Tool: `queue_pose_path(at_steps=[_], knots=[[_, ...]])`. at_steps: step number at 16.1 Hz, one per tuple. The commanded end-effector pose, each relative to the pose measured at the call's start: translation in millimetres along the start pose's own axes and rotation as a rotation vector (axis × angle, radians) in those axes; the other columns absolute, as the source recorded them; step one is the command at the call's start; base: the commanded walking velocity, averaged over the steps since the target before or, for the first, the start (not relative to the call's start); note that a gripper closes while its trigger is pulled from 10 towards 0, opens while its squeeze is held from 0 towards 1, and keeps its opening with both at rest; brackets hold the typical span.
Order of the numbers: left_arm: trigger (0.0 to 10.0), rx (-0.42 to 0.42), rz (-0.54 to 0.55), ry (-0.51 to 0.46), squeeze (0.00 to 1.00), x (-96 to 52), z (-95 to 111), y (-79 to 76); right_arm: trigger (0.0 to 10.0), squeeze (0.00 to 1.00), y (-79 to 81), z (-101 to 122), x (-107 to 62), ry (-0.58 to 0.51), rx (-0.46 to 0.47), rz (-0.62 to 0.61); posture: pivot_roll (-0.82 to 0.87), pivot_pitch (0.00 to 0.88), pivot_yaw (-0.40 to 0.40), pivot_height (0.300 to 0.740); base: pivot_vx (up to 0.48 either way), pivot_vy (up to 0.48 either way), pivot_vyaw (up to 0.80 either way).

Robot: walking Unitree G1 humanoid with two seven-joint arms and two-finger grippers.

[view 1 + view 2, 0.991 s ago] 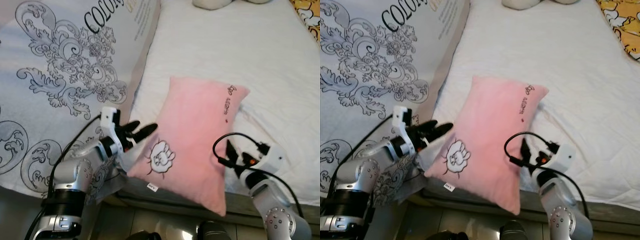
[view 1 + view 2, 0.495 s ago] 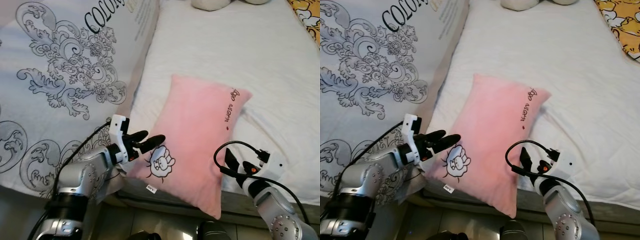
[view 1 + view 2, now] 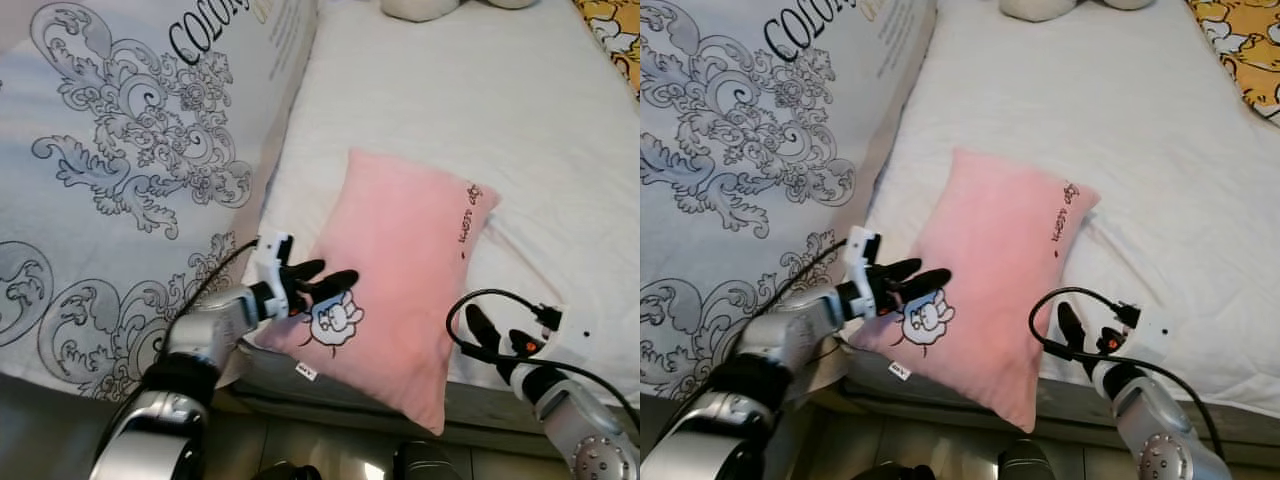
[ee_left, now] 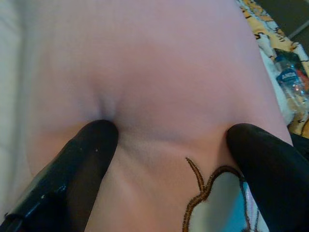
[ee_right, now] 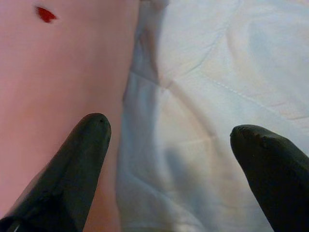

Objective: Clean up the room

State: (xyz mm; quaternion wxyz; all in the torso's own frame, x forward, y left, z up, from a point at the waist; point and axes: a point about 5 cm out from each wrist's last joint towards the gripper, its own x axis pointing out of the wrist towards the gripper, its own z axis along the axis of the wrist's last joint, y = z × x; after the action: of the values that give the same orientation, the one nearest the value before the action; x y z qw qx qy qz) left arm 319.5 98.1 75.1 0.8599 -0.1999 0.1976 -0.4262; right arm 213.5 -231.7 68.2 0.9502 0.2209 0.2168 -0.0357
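On pink pillow [image 3: 400, 270]: left gripper [image 3: 322, 285] jaws wide, tips pressing; right gripper [image 5: 169, 145] jaws wide.

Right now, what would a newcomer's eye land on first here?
The pink pillow lying at the near edge of the white bed, hanging partly over it. The left claw rests open on the pillow's near corner by the embroidered bunny; the right claw, open, sits beside its other edge.
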Motion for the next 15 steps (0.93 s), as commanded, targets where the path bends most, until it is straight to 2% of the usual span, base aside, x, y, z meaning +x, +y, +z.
queue_pose_path(at_steps=[1, 3, 4, 7, 8, 9, 15], knots=[[10.0, 0.001, -0.012, 0.010, 0.00, 4.5, -0.6, -1.7, 10.0, 0.00, 1.1, -1.2, -4.0, 0.010, 0.004, 0.014, -0.32, 0.137, 0.161, 0.740, 0.000, 0.000, 0.00], [10.0, 0.013, -0.041, 0.034, 0.00, 11.8, -5.8, -8.0, 10.0, 0.00, 0.9, -1.4, -5.7, 0.011, 0.003, 0.012, -0.33, 0.143, 0.162, 0.740, 0.000, 0.000, 0.00], [10.0, 0.038, -0.063, 0.075, 0.00, 18.6, -16.3, -13.2, 10.0, 0.00, 0.7, -1.5, -6.7, 0.012, 0.002, 0.011, -0.33, 0.146, 0.164, 0.740, 0.000, 0.000, 0.00], [10.0, 0.020, -0.018, 0.130, 0.00, 23.6, -39.7, -11.5, 10.0, 0.00, 4.7, -2.1, -7.8, 0.016, -0.002, 0.021, -0.32, 0.157, 0.168, 0.740, 0.000, 0.000, 0.00], [10.0, 0.043, 0.010, 0.140, 0.00, 22.6, -43.4, -9.4, 10.0, 0.00, 6.0, -1.7, -7.7, 0.015, -0.001, 0.027, -0.32, 0.158, 0.167, 0.740, 0.000, 0.000, 0.00], [0.0, 0.036, -0.021, 0.137, 0.00, 21.2, -46.2, -10.8, 10.0, 0.00, 6.7, -1.2, -7.2, 0.012, 0.000, 0.032, -0.32, 0.158, 0.167, 0.740, 0.000, 0.000, 0.00], [0.0, 0.076, 0.098, 0.110, 0.00, 21.3, -43.8, -0.9, 10.0, 0.00, 10.4, 1.3, -4.1, 0.006, 0.005, 0.051, -0.31, 0.160, 0.164, 0.740, 0.000, 0.000, 0.00]])
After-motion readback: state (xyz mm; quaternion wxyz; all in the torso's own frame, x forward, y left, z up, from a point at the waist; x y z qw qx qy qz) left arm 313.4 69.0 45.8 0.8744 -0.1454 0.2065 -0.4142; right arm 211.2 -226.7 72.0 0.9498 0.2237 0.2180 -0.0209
